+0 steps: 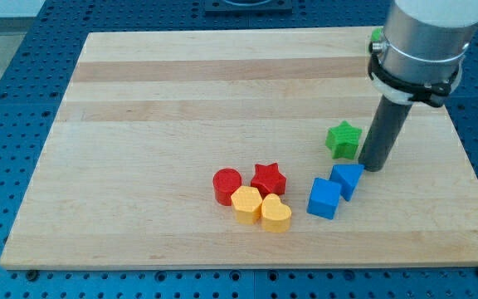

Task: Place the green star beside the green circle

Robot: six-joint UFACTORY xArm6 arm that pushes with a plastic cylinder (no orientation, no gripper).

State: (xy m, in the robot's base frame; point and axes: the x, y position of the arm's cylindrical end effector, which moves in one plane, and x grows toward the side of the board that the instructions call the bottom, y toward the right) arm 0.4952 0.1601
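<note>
In the camera view, my tip (pixel 373 169) rests on the tabletop (pixel 156 108) just right of the green star (pixel 343 139), above the blue blocks (pixel 336 189). The rig has no gripper, so it has no open or closed state to report. The green circle (pixel 376 36) peeks out behind the arm at the view's top. I judge I should circle below the star, then push it upward steadily.

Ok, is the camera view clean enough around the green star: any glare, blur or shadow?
Camera view: even light, no glare, soft shadows; green star sharp, my tip just to its right; the arm hides most of the green circle at the view's top right.
</note>
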